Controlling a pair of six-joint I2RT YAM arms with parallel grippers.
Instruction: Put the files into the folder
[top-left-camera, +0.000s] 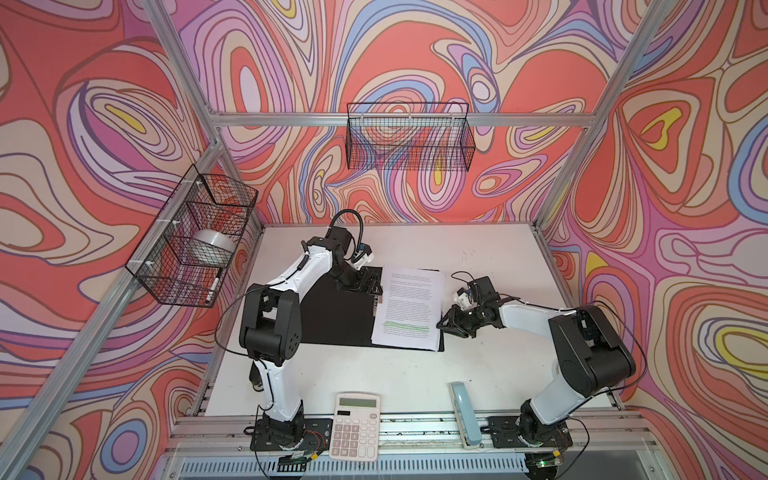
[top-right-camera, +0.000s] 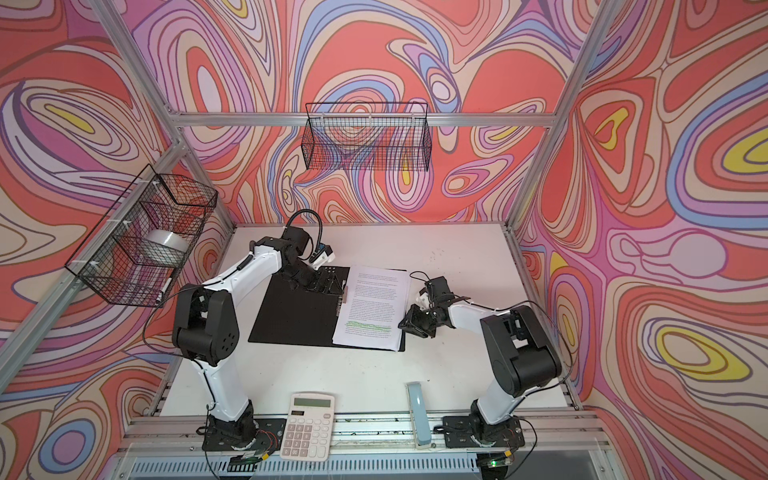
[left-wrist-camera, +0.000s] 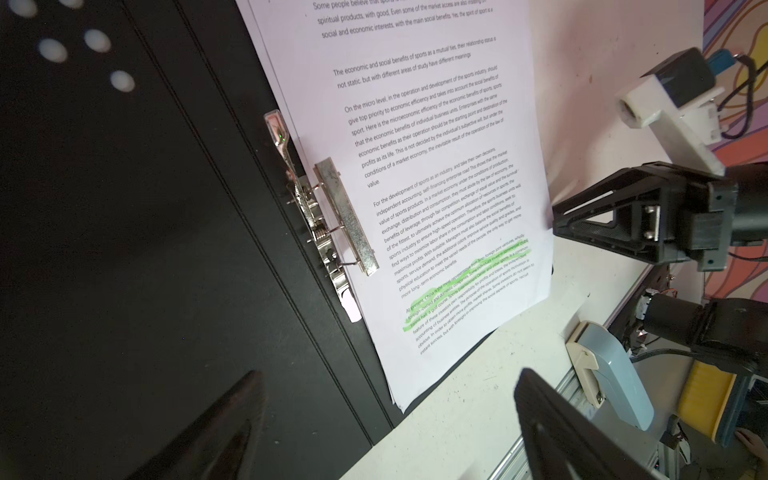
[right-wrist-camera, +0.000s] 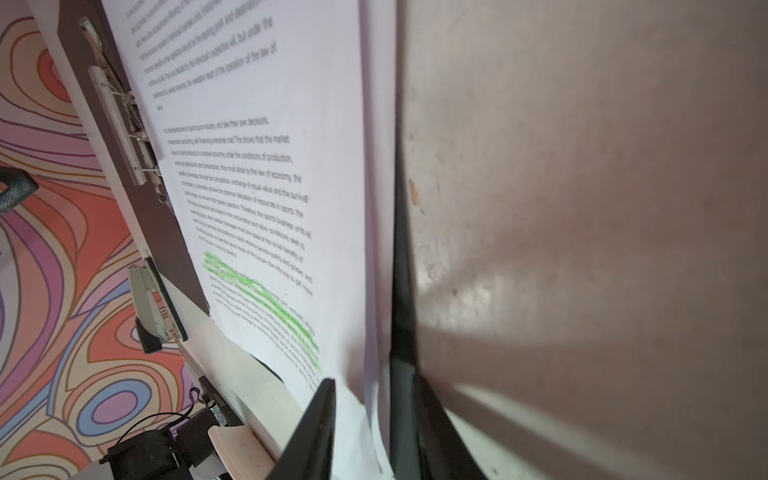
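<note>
Wrapping up the insert step, I'd say: files (top-left-camera: 409, 309) lie in the open folder (top-left-camera: 332, 320); right gripper (right-wrist-camera: 363, 382) has jaws slightly apart around their edge, left gripper (left-wrist-camera: 388, 374) wide apart. Next: back off, shut the cover.

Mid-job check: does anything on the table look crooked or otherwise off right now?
The files lie skewed on the open folder. They are tilted against its right half, and the sheets are fanned rather than squared at the outer edge beside the right gripper. Nothing looks spilled or damaged.
</note>
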